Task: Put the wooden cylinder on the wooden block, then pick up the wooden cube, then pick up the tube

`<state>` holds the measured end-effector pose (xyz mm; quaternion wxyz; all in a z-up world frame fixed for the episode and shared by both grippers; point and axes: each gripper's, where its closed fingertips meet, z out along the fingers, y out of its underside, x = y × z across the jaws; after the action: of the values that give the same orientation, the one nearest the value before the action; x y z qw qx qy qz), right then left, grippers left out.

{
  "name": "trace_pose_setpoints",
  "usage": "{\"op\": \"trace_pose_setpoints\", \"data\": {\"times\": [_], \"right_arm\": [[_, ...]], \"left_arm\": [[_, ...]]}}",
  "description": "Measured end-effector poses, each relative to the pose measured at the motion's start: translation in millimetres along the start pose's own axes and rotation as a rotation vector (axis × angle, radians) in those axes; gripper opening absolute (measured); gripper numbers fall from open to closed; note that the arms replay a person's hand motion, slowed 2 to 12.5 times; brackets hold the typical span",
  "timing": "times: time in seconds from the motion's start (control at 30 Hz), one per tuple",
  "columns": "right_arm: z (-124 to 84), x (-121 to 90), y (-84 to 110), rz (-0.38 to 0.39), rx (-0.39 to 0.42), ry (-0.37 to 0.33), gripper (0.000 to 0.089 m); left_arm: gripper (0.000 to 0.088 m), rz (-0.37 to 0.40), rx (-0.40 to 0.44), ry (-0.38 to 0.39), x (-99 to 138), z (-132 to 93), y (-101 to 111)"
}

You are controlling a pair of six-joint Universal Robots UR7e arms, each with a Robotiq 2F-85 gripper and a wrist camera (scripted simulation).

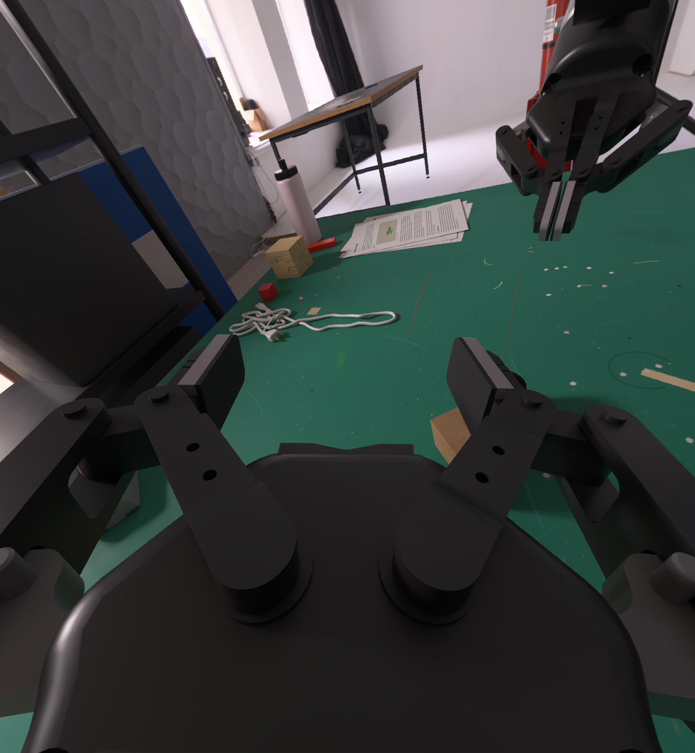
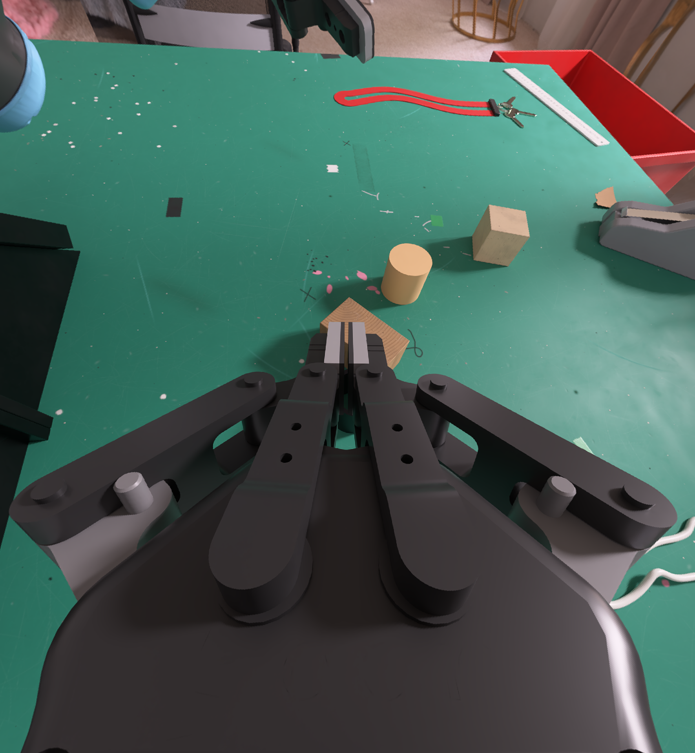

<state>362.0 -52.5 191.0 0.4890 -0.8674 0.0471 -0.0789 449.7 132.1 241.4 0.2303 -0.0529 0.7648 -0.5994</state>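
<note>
In the right wrist view a tan wooden cylinder stands upright on the green table. A pale wooden cube sits to its right. A grained wooden block lies nearer, partly hidden behind my right gripper. That gripper is shut and empty, and hangs above the table. My left gripper is open and empty. The grained block shows just beside its right finger. The right gripper also shows far off in the left wrist view. I see no tube.
A grey tape dispenser, a red bin, a ruler and a red lanyard with keys lie at the right and back. A white cable, papers, a small block tower, a red cube and a bottle are by the left edge.
</note>
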Motion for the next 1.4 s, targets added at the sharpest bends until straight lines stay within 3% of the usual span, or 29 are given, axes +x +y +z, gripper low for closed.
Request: {"op": "trace_pose_setpoints", "data": {"times": [0.33, 1.03, 1.4], "right_arm": [[1, 17, 6.9, 0.01, -0.03, 0.094, 0.0016], [0, 80, 37.0, -0.022, -0.24, 0.521, 0.0022], [-6, 106, 41.0, 0.044, -0.248, 0.724, 0.0022]], "left_arm": [[0.0854, 0.02, -0.109, -0.053, -9, 1, 20], [0.0854, 0.054, -0.338, -0.167, -30, 3, 63], [0.0854, 0.035, -0.417, -0.198, -36, 4, 78]]}}
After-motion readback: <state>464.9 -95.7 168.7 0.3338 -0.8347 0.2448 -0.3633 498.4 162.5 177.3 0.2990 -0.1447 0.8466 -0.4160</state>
